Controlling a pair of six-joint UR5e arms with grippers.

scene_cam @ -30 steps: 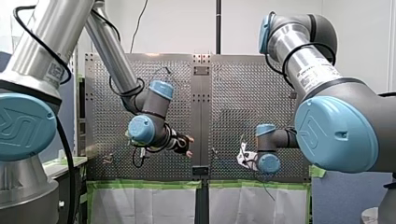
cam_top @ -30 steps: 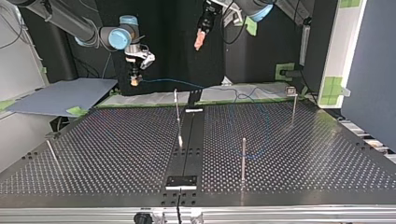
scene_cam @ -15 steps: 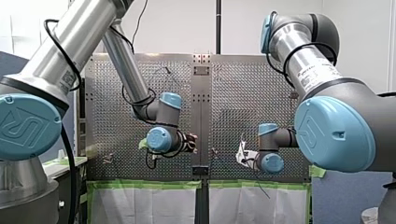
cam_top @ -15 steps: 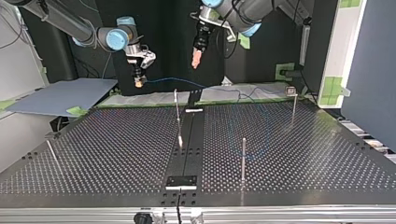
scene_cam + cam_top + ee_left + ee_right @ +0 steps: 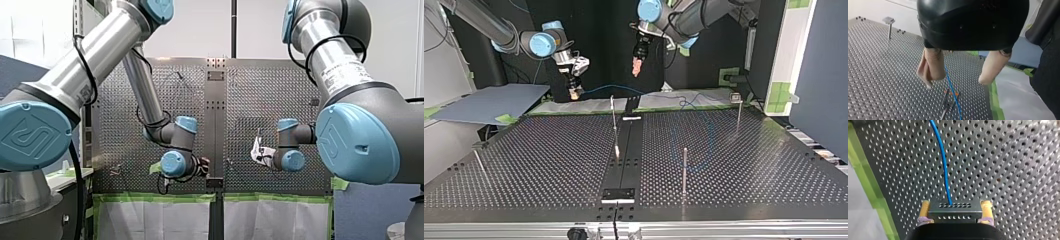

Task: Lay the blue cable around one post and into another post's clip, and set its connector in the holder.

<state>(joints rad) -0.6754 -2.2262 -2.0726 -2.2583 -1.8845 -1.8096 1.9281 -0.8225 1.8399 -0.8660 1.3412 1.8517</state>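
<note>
My right gripper (image 5: 955, 203), with yellow pads, is shut on a dark perforated connector (image 5: 955, 212). The blue cable (image 5: 944, 165) leaves it and runs ahead over the perforated table. In the top view this gripper (image 5: 573, 93) hangs at the back left, and the cable (image 5: 624, 90) trails right into a loose loop (image 5: 704, 137) on the table. My left gripper (image 5: 955, 83) is open, its beige fingers (image 5: 931, 65) astride the cable (image 5: 951, 86) but above it, holding nothing. In the top view it (image 5: 637, 67) hangs high at the back middle.
Thin metal posts stand on the table: one at the back middle (image 5: 613, 114), one in front (image 5: 684, 170), one with a clip top at the back right (image 5: 738, 111), and a leaning one at the left (image 5: 479, 162). A black plate (image 5: 619, 194) lies near the front edge.
My left gripper has come down toward the cable in the top view, still open. My right gripper has shifted slightly right and down in the top view, with the connector in it.
</note>
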